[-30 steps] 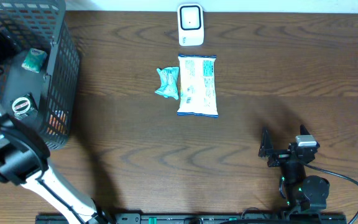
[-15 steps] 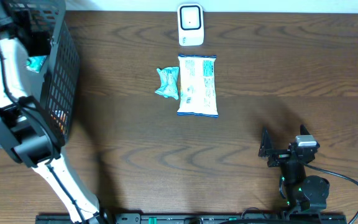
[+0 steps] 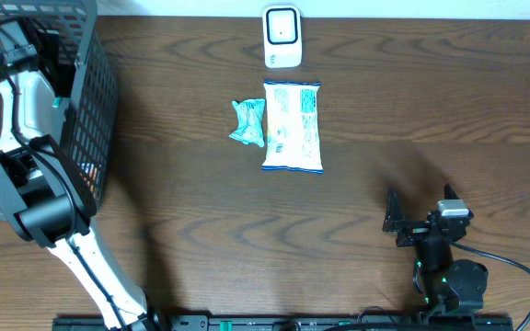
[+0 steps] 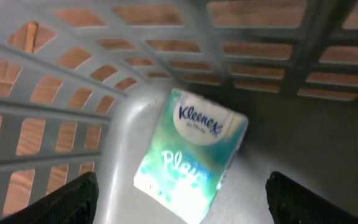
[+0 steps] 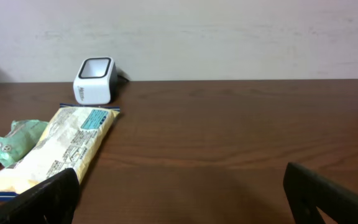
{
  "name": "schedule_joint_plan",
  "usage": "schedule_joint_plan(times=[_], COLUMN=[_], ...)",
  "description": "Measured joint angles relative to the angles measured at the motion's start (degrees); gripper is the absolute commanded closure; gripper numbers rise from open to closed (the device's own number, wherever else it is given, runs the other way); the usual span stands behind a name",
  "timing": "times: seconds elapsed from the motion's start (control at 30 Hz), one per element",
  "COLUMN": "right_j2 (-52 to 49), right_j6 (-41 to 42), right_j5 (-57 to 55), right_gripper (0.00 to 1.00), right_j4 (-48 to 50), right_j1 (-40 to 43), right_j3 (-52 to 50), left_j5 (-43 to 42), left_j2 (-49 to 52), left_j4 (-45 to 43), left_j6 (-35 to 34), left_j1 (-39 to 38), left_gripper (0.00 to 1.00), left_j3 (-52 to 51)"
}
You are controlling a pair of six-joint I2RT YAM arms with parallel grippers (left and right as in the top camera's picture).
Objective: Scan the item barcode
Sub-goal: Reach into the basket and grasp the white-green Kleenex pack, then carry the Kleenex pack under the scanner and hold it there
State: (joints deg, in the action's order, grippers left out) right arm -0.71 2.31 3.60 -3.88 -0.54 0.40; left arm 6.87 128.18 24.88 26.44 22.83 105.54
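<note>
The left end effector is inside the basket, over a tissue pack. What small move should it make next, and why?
Probably lower the left end effector a little and close it on the Kleenex pack. Its fingers stand open on either side of the pack, which lies tilted on the floor of the basket, not yet gripped. It must be lifted out before scanning.
</note>
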Motion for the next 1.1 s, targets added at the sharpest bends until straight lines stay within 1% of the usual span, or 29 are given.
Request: schedule_joint_plan(times=[0.03,0.1,0.2,0.43,0.63,0.7,0.77,0.87,0.9,1.1], right_j2=[0.0,0.0,0.0,0.0,0.0,0.0,0.0,0.0,0.0,0.0], right_j6=[0.0,0.0,0.0,0.0,0.0,0.0,0.0,0.0,0.0,0.0], right_j5=[0.0,0.0,0.0,0.0,0.0,0.0,0.0,0.0,0.0,0.0], right_gripper=[0.01,0.01,0.01,0.01,0.01,0.01,0.01,0.01,0.01,0.01], right_j4=[0.0,0.0,0.0,0.0,0.0,0.0,0.0,0.02,0.0,0.0], right_j1=[0.0,0.0,0.0,0.0,0.0,0.0,0.0,0.0,0.0,0.0], right_j3=[0.0,0.0,0.0,0.0,0.0,0.0,0.0,0.0,0.0,0.0], left_j5=[-0.55,-1.29,-2.43,-3.13,-3.32,-3.37,-3.41,-3.23,-3.32,-3.19], left_j2=[0.0,0.0,0.0,0.57,3.58,3.58,3.63,3.74,3.72,2.86], left_j4=[-1.01,-2.64,-5.42,-7.17,-8.37,-8.41,-8.37,-8.41,-8.41,-5.22], left_j6=[0.31,0.59,0.72,0.92,0.83,0.81,1.01,1.16,1.38,1.42], left_j1=[0.0,-0.02,-0.02,0.22,1.14,1.42,1.7,2.16,2.27,2.34], left_gripper=[0.16,0.2,0.28,0.28,0.28,0.4,0.64,0.88,0.92,0.93], left_j3=[-0.68,-1.64,-2.89,-4.31,-4.35,-4.33,-4.33,-4.33,-4.33,-4.04])
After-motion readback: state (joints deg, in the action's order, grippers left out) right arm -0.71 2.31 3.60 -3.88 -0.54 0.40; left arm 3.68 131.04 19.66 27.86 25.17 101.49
